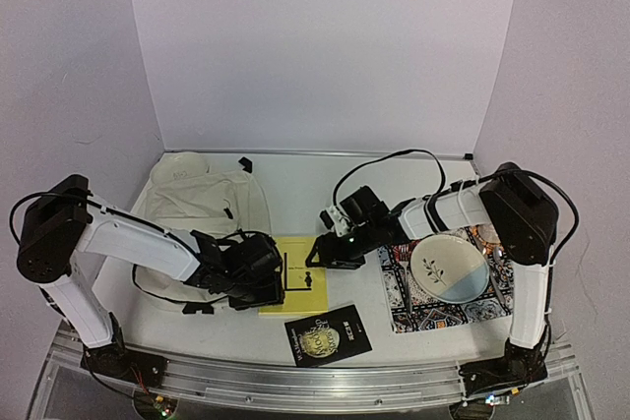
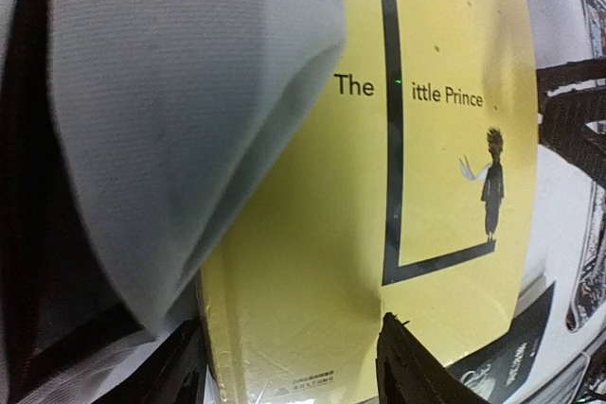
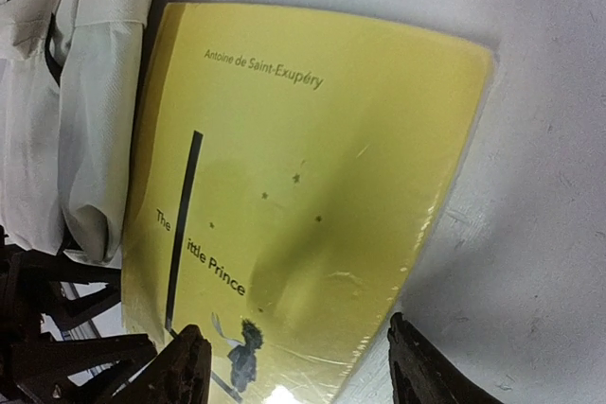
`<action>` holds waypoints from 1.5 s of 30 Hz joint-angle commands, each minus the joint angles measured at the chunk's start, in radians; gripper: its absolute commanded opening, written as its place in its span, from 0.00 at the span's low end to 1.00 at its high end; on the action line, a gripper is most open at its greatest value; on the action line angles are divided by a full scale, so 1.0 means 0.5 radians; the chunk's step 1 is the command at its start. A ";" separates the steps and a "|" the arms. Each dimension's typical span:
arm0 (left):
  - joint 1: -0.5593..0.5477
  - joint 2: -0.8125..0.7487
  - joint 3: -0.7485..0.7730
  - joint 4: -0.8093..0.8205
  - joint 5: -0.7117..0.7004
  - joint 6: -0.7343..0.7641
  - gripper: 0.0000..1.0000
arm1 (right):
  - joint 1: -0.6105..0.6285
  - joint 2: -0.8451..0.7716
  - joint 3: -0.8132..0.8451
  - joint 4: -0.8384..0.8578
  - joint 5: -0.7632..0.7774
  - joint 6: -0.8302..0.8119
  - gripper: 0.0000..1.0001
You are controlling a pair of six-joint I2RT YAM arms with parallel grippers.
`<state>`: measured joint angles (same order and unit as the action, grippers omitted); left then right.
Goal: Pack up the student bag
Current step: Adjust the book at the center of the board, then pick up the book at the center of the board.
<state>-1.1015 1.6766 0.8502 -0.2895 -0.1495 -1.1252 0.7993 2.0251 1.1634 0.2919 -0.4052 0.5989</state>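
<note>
**Yellow book lies between both open grippers, bag just to its left**

From the top camera, the yellow book [image 1: 307,280] lies flat on the table [image 1: 295,194], its long axis running from the arms' side toward the back wall. The student bag [image 1: 202,206] spreads out left of and behind the book, with its near right corner meeting the book's left edge. The left gripper [image 1: 258,277] hangs over that left edge, where bag and book meet. The right gripper [image 1: 330,251] hangs over the book's far right corner. Both are about equally near the book, and the left one is nearer the bag. A black book [image 1: 327,337] lies just in front of the yellow book. Well to the right of it, a plate [image 1: 463,277] holding nothing rests on a patterned mat [image 1: 423,312].

In the left wrist view, the fingers [image 2: 417,366] stand spread and pinch nothing, with the book's cover straight below them. A fold of bag cloth overlaps the cover's edge. I cannot tell whether the two touch.

In the right wrist view, the fingers [image 3: 180,366] are also spread and empty above the cover. The bag runs along the book's left edge.

No view shows the bag's mouth clearly, so what it holds cannot be told. My judgement is that the book has to go leftward into the bag.
</note>
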 commanded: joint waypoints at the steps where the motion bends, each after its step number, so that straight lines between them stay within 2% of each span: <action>1: -0.003 0.111 0.005 0.323 0.224 -0.018 0.62 | 0.026 -0.015 -0.069 -0.109 -0.038 0.049 0.64; 10: 0.006 -0.154 -0.274 0.937 0.108 -0.326 0.59 | 0.063 -0.014 -0.140 0.087 -0.229 0.164 0.59; 23: 0.006 -0.482 -0.403 1.586 -0.029 -0.288 0.57 | 0.066 -0.160 -0.206 0.186 -0.254 0.204 0.58; 34: 0.006 -0.329 -0.445 1.850 0.059 -0.331 0.54 | 0.066 -0.149 -0.199 0.238 -0.307 0.214 0.58; 40: 0.006 -0.257 -0.418 1.871 0.057 -0.331 0.43 | 0.067 -0.166 -0.227 0.241 -0.283 0.204 0.58; 45: 0.012 -0.324 -0.457 1.871 -0.015 -0.357 0.21 | 0.065 -0.250 -0.251 0.241 -0.205 0.172 0.60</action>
<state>-1.0996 1.5547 0.5797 0.4317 -0.1344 -1.2980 0.7841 1.9742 1.0513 0.4191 -0.4371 0.7040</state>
